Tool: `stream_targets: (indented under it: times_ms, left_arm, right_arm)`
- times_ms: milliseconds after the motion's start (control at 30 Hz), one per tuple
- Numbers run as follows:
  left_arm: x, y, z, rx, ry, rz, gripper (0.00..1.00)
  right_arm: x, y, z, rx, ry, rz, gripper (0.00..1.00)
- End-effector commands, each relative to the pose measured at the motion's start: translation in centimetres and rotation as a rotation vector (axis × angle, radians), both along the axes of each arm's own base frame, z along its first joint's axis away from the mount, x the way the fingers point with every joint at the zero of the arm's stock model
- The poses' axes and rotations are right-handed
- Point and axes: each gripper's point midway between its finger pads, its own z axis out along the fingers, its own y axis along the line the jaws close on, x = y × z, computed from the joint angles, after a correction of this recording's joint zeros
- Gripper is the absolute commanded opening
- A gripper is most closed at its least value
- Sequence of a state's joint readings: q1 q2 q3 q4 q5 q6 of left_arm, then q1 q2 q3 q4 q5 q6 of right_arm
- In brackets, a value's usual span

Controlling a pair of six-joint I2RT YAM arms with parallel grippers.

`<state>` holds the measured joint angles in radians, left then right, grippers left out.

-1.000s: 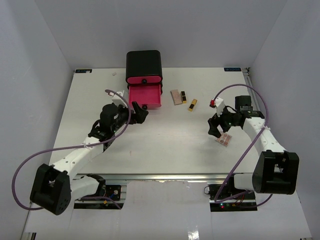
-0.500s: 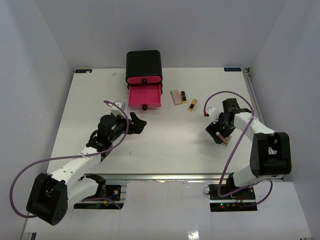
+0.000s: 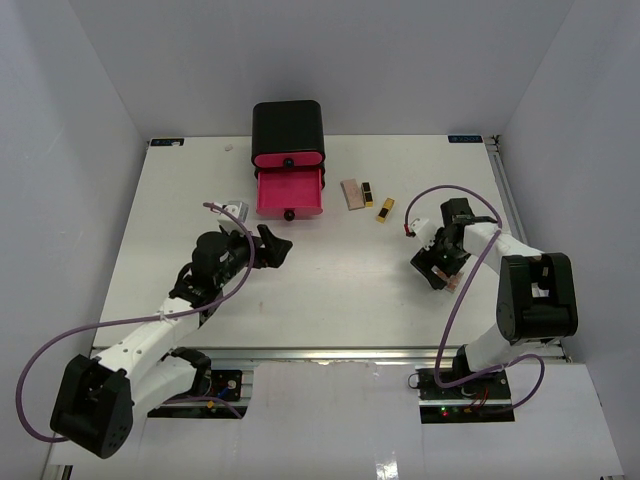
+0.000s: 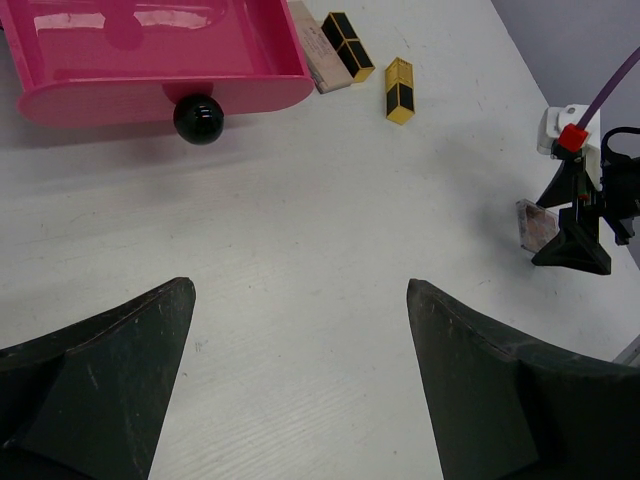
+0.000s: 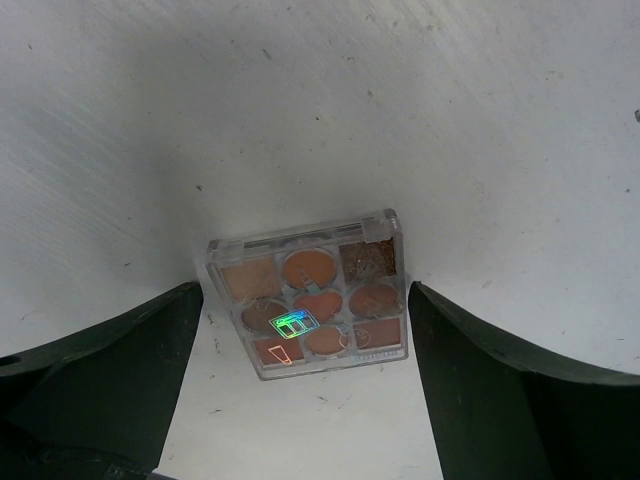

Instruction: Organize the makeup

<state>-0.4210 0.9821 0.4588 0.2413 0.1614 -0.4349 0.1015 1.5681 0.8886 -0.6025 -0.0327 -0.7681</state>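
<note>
The square pink-brown eyeshadow palette (image 5: 310, 297) lies flat on the table. My right gripper (image 5: 302, 300) is open and low over it, one finger on each side, not touching it. In the top view the right gripper (image 3: 438, 268) is at the right of the table. Two black-and-gold lipsticks (image 3: 368, 193) (image 3: 385, 210) and a flat tan compact (image 3: 352, 194) lie right of the open pink drawer (image 3: 290, 192). My left gripper (image 4: 298, 290) is open and empty over bare table, near the drawer. The tube and the pump bottle are out of view.
The black box (image 3: 288, 132) with pink drawers stands at the back centre, its lower drawer pulled out, black knob (image 4: 198, 117) facing me. White walls enclose the table on three sides. A purple cable loops beside each arm.
</note>
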Motion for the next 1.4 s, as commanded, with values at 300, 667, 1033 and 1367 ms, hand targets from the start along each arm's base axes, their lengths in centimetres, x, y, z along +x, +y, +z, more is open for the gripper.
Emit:
stream_targets:
  times_ms: [300, 667, 1033, 1367]
  left_arm:
    - [-0.7, 0.3, 1.7, -0.045, -0.054, 0.011, 0.98]
    - [-0.7, 0.1, 3.6, -0.07, -0.055, 0.009, 0.98]
    - [-1.4, 3.0, 7.6, -0.031, -0.115, 0.128, 0.98]
    - [-1.9, 5.0, 9.0, -0.007, -0.143, 0.207, 0.98]
  right_arm:
    - [0.8, 0.9, -0.1, 0.03, -0.025, 0.102, 0.58]
    - [1.8, 10.5, 6.3, 0.208, -0.134, 0.356, 0.33]
    - [9.3, 29.6, 16.9, 0.253, -0.425, 0.663, 0.25]
    - [17.2, 38.0, 20.6, 0.118, -0.749, 0.717, 0.28]
